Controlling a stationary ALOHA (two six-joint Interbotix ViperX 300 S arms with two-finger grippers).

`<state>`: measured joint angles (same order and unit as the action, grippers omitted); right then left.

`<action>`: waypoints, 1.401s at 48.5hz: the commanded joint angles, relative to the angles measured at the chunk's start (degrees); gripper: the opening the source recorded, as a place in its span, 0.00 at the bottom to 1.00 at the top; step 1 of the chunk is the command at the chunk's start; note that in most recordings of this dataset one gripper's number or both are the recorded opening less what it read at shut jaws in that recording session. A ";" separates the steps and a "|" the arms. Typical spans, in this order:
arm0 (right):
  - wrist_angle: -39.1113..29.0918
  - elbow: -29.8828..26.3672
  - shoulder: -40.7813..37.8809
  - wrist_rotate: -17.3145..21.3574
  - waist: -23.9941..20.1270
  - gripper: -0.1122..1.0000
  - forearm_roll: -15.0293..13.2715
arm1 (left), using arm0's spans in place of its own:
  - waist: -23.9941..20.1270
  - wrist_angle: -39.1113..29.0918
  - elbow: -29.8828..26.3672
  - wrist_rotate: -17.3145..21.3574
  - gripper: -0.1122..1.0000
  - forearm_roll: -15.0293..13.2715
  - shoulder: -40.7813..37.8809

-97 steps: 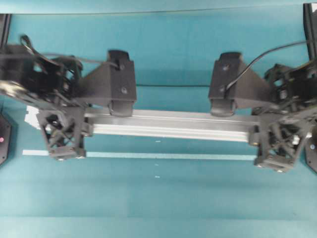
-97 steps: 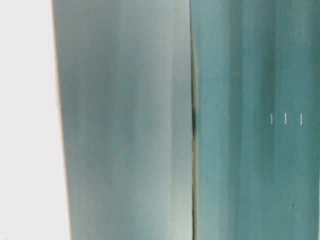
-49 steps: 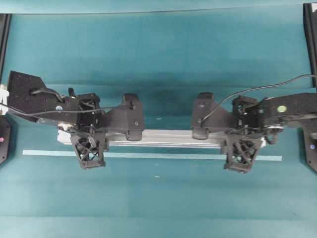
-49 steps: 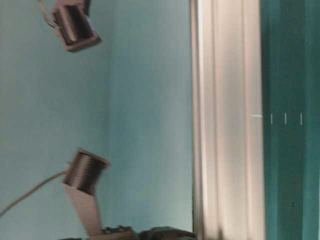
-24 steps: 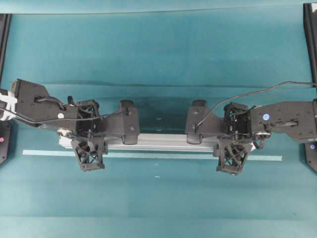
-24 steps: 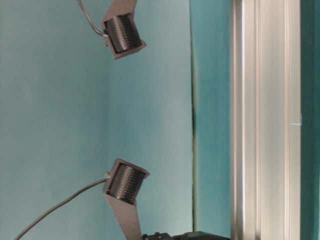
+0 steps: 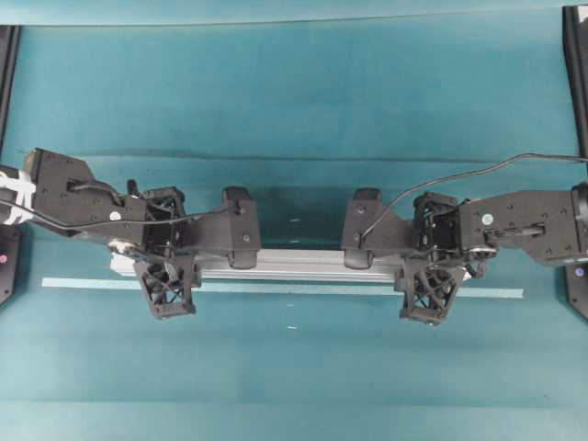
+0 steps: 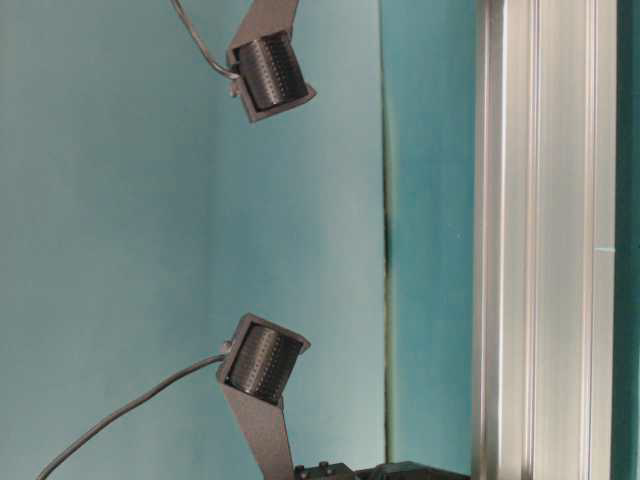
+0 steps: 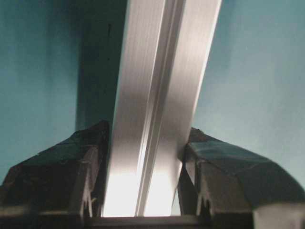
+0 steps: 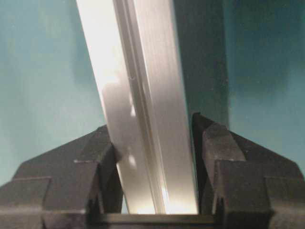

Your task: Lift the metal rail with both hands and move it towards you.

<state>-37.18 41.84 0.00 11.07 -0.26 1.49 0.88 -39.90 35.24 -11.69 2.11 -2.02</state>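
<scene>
From above, the metal rail [image 7: 303, 263] lies long and straight across the middle of the teal table [image 7: 294, 110], and a black robot hand is on each end of it. The left gripper [image 7: 165, 276] is clamped on the rail near its left end, and the right gripper [image 7: 430, 287] is clamped on it near its right end. That top view does not show the fingers well, but the two cameras on the wrists do. In the left wrist view the left gripper [image 9: 145, 167] has one black padded finger pressed on each side of the shiny rail [image 9: 157, 95]. In the right wrist view the right gripper [image 10: 152, 157] squeezes the rail [image 10: 143, 95] the same way, with a finger touching each side. Those close views also show the long groove running down the bar. Only the top view shows the thin pale-blue strip of tape [image 7: 303, 289] stuck on the table, just in front of the rail and lined up with it. The low side view is turned on its side; it shows the rail [image 8: 545, 240] as a bright grooved bar and two small black cameras [image 8: 262, 362] with thin cables. The table is one plain teal colour with a seam [image 8: 385, 240] running across it.
</scene>
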 commanded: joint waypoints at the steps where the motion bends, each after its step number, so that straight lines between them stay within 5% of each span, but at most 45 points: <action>1: 0.79 -0.44 -0.18 1.76 2.02 0.46 0.26 | -0.18 1.23 -0.79 -3.43 0.38 -0.35 0.70; 68: 4.83 1.85 -1.49 1.93 1.93 0.46 0.53 | 0.44 9.05 2.29 -5.19 0.38 -0.35 -0.35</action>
<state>-33.57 43.51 -1.14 10.81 -0.26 1.49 1.49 -33.05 37.79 -13.45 2.11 -2.81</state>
